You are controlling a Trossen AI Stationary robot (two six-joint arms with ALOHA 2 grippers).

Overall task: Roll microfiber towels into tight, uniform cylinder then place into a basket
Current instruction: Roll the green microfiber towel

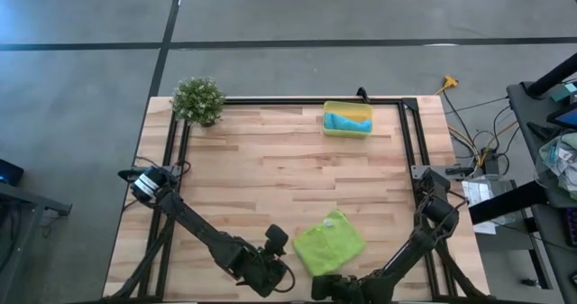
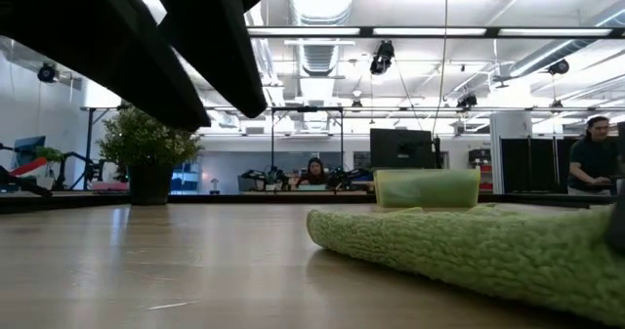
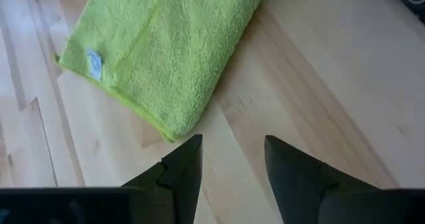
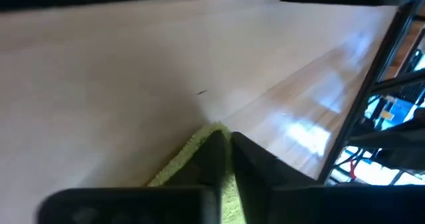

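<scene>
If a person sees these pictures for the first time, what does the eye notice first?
First, the lime-green towel, folded flat on the wooden table near the front edge, between the two grippers. The right gripper pinches its edge; the left gripper waits open beside it. Far back, the yellow basket holds a blue towel.

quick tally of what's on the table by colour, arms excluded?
Green: 2, the lime-green towel and the potted plant
Yellow: 1, the basket
Blue: 1, the turquoise-blue towel lying in the basket
Total: 4
</scene>
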